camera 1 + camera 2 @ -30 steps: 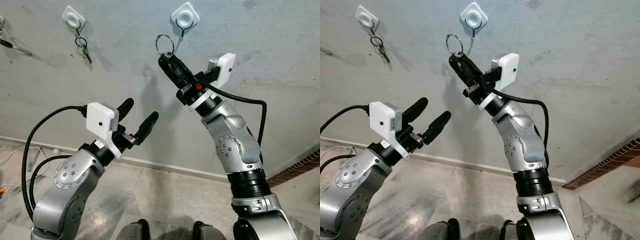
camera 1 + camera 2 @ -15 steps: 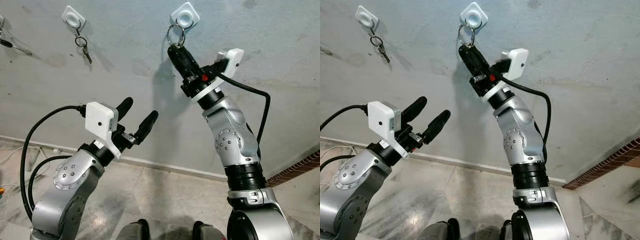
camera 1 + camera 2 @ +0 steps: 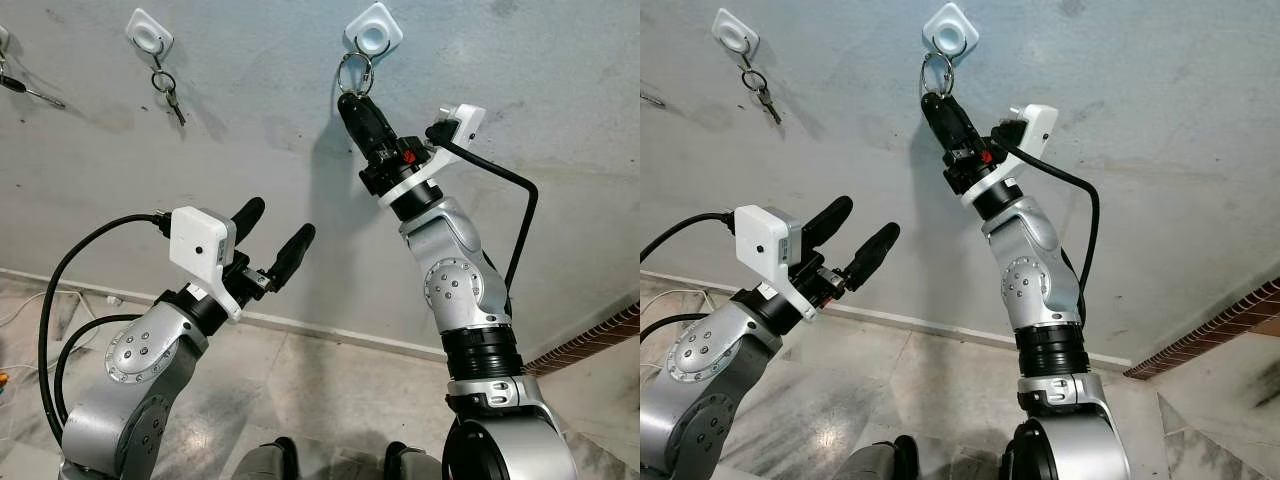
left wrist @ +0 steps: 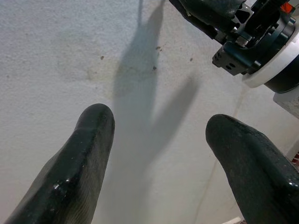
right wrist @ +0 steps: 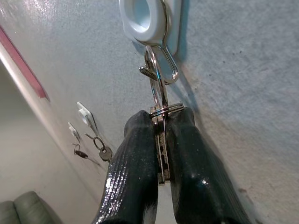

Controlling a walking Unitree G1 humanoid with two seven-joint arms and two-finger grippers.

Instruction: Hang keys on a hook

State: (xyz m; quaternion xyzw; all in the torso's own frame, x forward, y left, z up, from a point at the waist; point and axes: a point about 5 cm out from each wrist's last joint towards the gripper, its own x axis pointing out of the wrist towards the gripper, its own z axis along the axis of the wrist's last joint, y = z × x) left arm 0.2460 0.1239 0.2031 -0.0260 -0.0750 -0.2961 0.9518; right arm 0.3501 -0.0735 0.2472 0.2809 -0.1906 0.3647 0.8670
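Note:
A white wall hook [image 3: 372, 27] is fixed high on the grey wall. Just below it my right gripper [image 3: 352, 102] is raised and shut on a set of keys [image 5: 160, 140]. The key ring [image 3: 354, 71] reaches up to the hook's wire [image 5: 163, 70] and overlaps it; whether it hangs on the wire I cannot tell. My left gripper [image 3: 272, 236] is held lower and to the left, open, with nothing between its fingers [image 4: 88, 154].
A second white hook [image 3: 149, 31] further left on the wall carries another ring with keys [image 3: 168, 90]. At the far left edge more keys [image 3: 20, 88] hang. Below, a skirting line meets a marble floor [image 3: 300, 390]; brick shows at lower right.
My right gripper moved right, carrying the key ring from beside the hook to its wire. My left arm stayed put.

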